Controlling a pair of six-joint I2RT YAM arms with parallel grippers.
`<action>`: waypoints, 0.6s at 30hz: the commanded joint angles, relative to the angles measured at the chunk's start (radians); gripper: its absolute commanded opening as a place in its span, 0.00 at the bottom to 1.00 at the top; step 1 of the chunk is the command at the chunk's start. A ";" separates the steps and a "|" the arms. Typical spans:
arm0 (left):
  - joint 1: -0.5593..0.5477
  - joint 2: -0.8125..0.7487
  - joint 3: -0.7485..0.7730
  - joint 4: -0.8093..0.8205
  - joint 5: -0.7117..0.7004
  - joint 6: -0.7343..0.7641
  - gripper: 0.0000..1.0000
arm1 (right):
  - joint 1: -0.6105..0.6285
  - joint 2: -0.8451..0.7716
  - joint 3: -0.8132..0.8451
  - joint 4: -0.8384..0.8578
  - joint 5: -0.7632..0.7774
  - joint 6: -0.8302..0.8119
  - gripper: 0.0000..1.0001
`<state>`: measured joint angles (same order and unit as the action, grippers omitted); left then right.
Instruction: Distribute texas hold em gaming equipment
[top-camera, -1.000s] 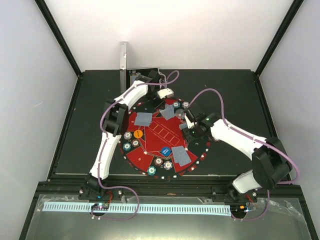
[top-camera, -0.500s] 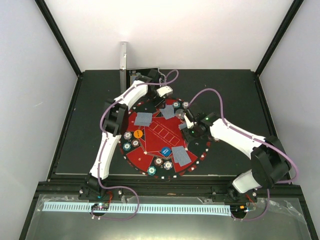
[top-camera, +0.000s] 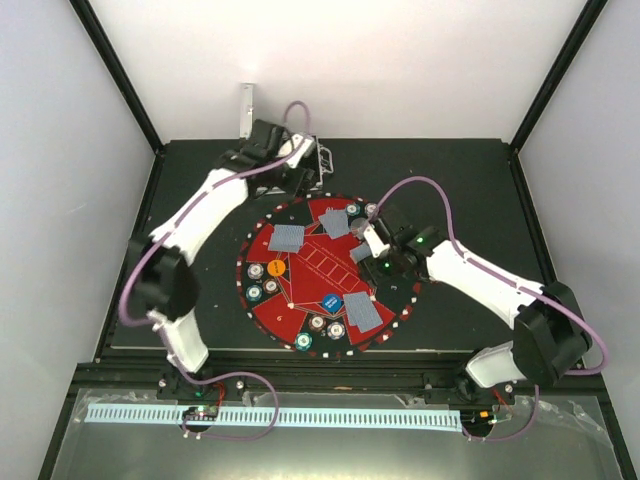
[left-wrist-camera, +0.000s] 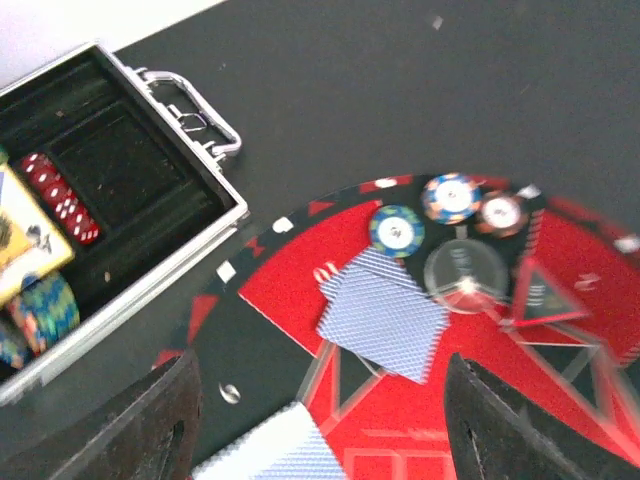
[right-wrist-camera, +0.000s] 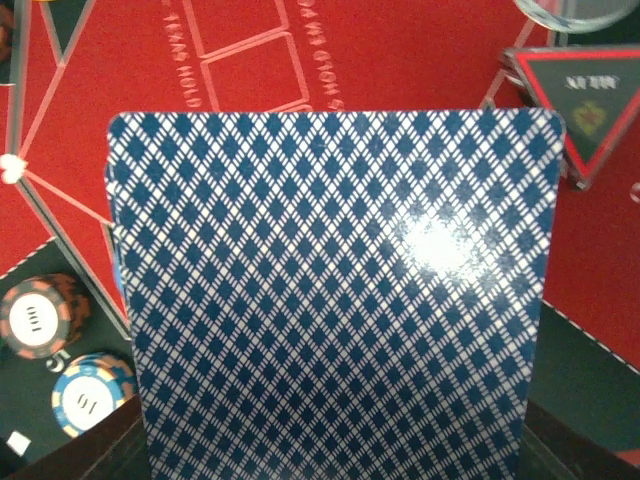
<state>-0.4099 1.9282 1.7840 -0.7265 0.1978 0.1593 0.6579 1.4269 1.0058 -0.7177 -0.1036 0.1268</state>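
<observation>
On the card (right-wrist-camera: 330, 290) — diamond checks, right-wrist view only.

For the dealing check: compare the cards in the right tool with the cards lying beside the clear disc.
The held cards sit squared up in the right tool, above the mat; the dealt cards lie flat on the mat, skewed apart. Both show blue diamond-patterned backs.

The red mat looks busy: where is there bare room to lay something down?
The mat is bare along its middle row of printed boxes, between the orange disc and the held card. Its rim is crowded with chips and cards. Off it, the black table lies bare at the far right.
</observation>
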 joint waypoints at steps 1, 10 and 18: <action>0.008 -0.325 -0.325 0.278 0.099 -0.346 0.70 | 0.046 -0.042 0.004 0.033 -0.064 -0.050 0.63; 0.005 -0.756 -1.010 0.722 0.536 -0.906 0.70 | 0.200 -0.052 -0.009 0.085 -0.082 -0.051 0.63; -0.004 -0.777 -1.121 0.631 0.720 -0.841 0.69 | 0.296 -0.014 0.009 0.075 -0.074 -0.050 0.63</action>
<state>-0.4080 1.1610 0.6567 -0.1043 0.7673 -0.6827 0.9211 1.3945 1.0023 -0.6571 -0.1753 0.0868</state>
